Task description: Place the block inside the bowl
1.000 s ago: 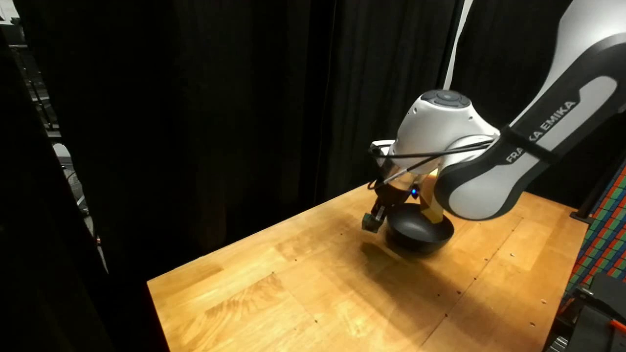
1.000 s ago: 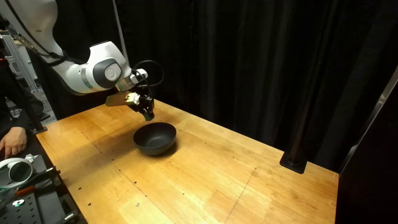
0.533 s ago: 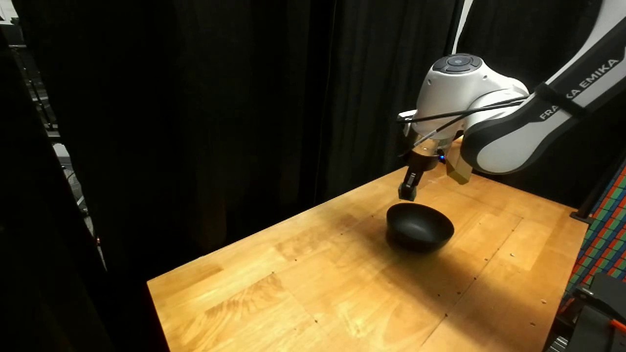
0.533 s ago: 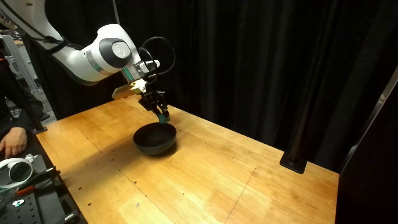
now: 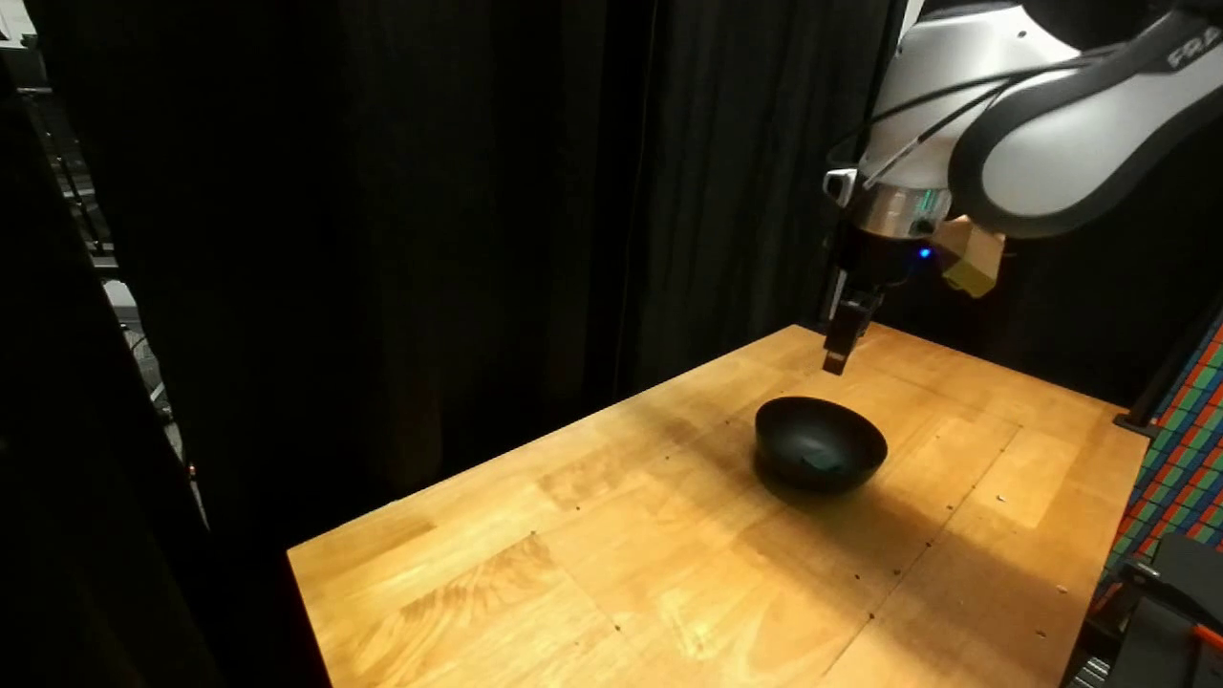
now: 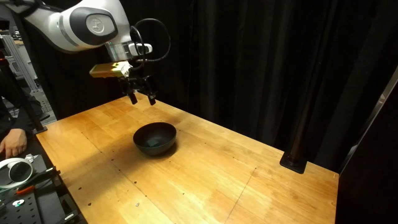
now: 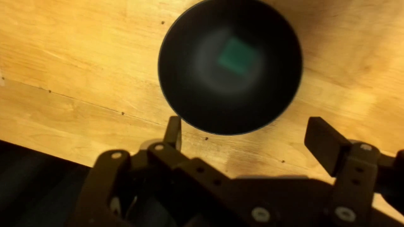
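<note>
The block (image 7: pixel 238 56), a small green cube, lies on the floor of the black bowl (image 7: pixel 227 116), seen from above in the wrist view. In both exterior views the block shows as a dim green patch inside the bowl (image 6: pixel 155 150), which stands upright on the table. My gripper (image 6: pixel 143 103) hangs above and a little behind the bowl, apart from it. Its fingers (image 7: pixel 326 145) are spread wide with nothing between them. In an exterior view the gripper (image 5: pixel 834 368) appears side-on, one finger largely covering the other.
The wooden table (image 6: pixel 202 186) bears a black post foot (image 6: pixel 293 163) near its far edge. Dark curtains (image 5: pixel 497 239) hang behind it. A person's hand (image 6: pixel 15 141) and a side stand with a white-ringed device (image 6: pixel 18 171) are beside the table.
The block was in the gripper above the bowl's far rim; now it rests in the bowl. The fingers have spread apart, and the arm has risen. The bowl has stayed put.
</note>
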